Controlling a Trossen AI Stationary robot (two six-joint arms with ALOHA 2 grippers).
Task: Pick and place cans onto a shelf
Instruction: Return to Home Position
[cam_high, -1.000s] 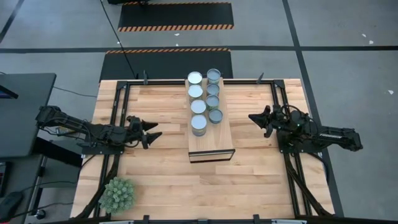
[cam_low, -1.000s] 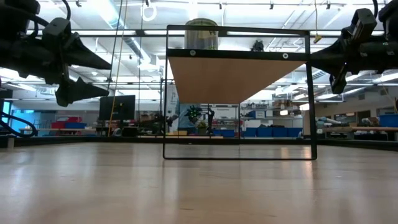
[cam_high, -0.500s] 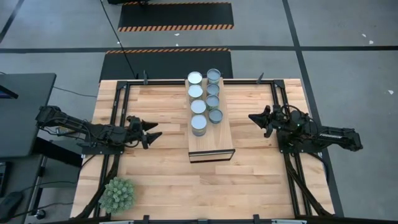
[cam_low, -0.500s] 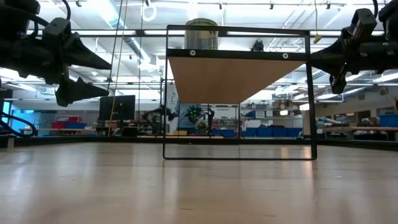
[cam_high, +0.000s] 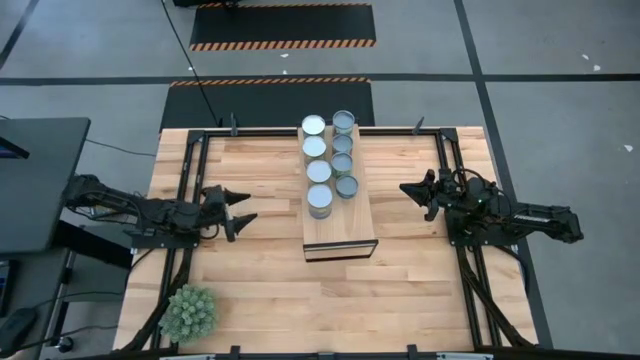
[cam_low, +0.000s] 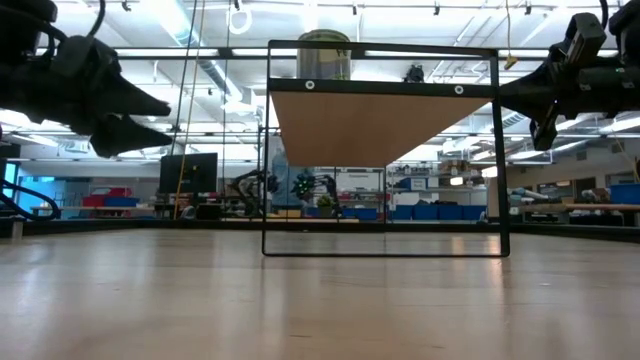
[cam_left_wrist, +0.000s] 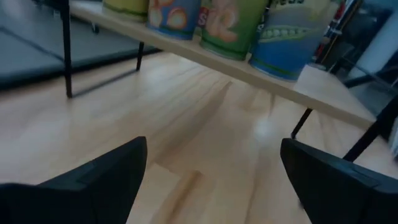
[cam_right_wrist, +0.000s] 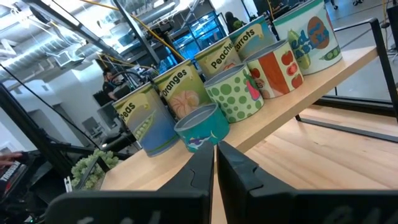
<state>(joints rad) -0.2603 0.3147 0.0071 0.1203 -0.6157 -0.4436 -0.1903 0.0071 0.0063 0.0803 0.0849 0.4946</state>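
Note:
Several cans (cam_high: 320, 172) with pale round tops stand upright in two rows on the far part of the light-wood shelf (cam_high: 340, 232), which is raised on a black frame at the table's middle. In the wrist views the cans (cam_right_wrist: 239, 90) show coloured labels. My left gripper (cam_high: 252, 207) is open and empty, above the table left of the shelf, pointing at it; the left wrist view (cam_left_wrist: 214, 168) shows its fingers wide apart. My right gripper (cam_high: 403, 188) is shut and empty, right of the shelf, pointing at it; it also shows in the right wrist view (cam_right_wrist: 215, 155).
A small green plant (cam_high: 188, 312) stands at the table's near left corner. Black frame rails (cam_high: 190, 170) run along the table's left and right sides. The shelf's near part (cam_high: 340, 225) is bare wood. The low view shows open space under the shelf (cam_low: 385, 210).
My left gripper has drawn back a little toward the table's left edge and has turned about its wrist. The cans and my right gripper have kept still.

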